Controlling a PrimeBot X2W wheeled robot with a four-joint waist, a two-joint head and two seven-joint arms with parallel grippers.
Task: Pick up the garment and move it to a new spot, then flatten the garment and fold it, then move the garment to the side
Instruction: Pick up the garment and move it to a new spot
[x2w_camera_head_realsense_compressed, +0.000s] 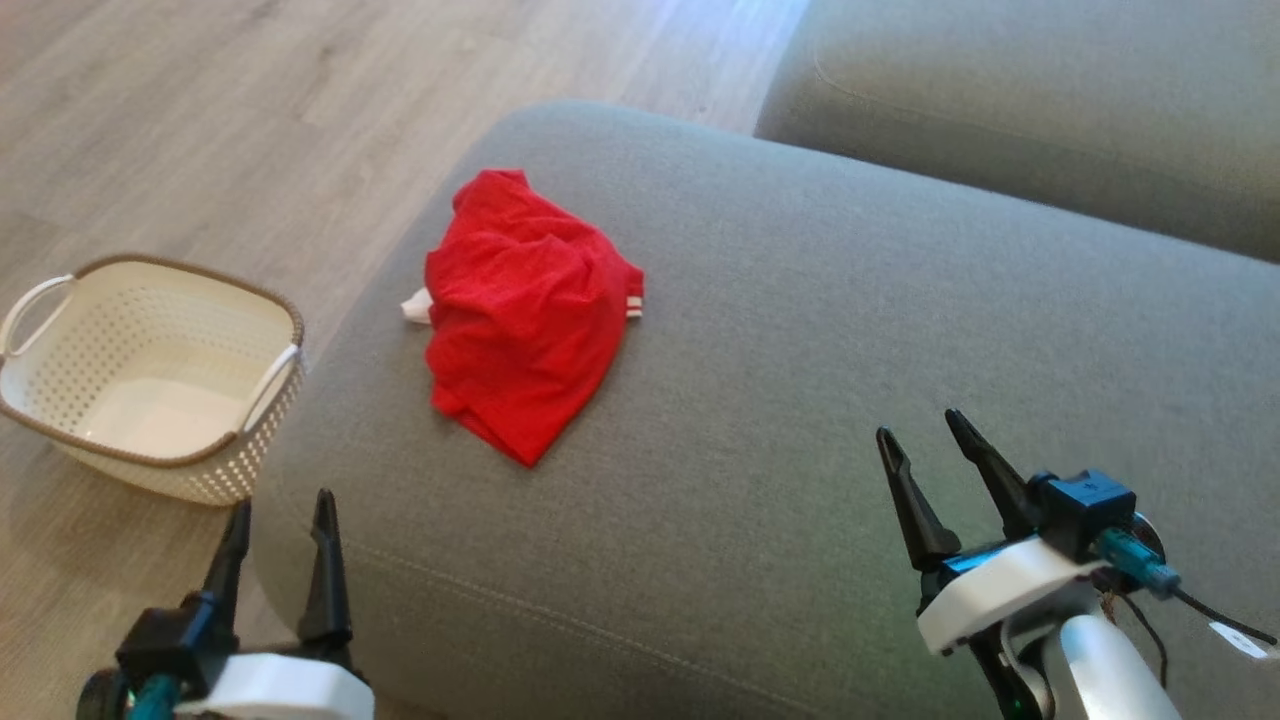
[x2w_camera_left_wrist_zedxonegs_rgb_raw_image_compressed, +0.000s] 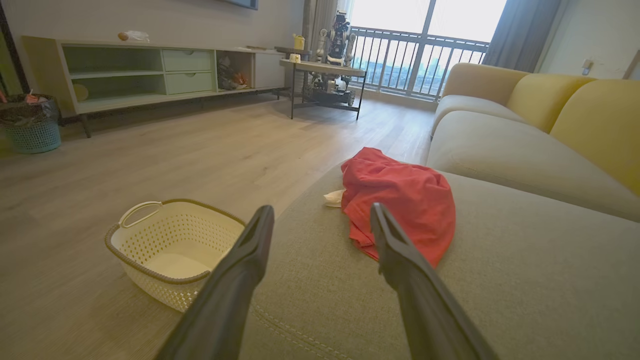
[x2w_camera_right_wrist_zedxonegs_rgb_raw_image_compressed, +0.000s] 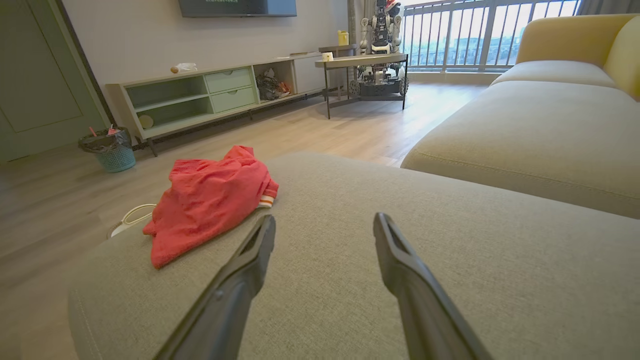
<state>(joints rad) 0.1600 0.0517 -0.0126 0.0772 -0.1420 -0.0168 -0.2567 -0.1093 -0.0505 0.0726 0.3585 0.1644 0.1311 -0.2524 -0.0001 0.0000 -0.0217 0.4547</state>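
A crumpled red garment (x2w_camera_head_realsense_compressed: 515, 320) with white trim lies bunched on the left part of the grey ottoman (x2w_camera_head_realsense_compressed: 800, 400). My left gripper (x2w_camera_head_realsense_compressed: 282, 512) hangs open over the ottoman's near left edge, well short of the cloth. My right gripper (x2w_camera_head_realsense_compressed: 918, 428) stands open above the cushion's right half, with nothing between its fingers. From the left wrist the garment (x2w_camera_left_wrist_zedxonegs_rgb_raw_image_compressed: 400, 200) sits just ahead of the spread gripper (x2w_camera_left_wrist_zedxonegs_rgb_raw_image_compressed: 322, 215). In the right wrist view the garment (x2w_camera_right_wrist_zedxonegs_rgb_raw_image_compressed: 210, 200) lies ahead and to the left of the open gripper (x2w_camera_right_wrist_zedxonegs_rgb_raw_image_compressed: 325, 225).
A cream perforated basket (x2w_camera_head_realsense_compressed: 150, 380) stands on the wood floor left of the ottoman. A sofa seat (x2w_camera_head_realsense_compressed: 1050, 110) runs along the far right. Further off are a low cabinet (x2w_camera_left_wrist_zedxonegs_rgb_raw_image_compressed: 150, 70), a small table (x2w_camera_left_wrist_zedxonegs_rgb_raw_image_compressed: 325, 67) and a bin (x2w_camera_right_wrist_zedxonegs_rgb_raw_image_compressed: 107, 147).
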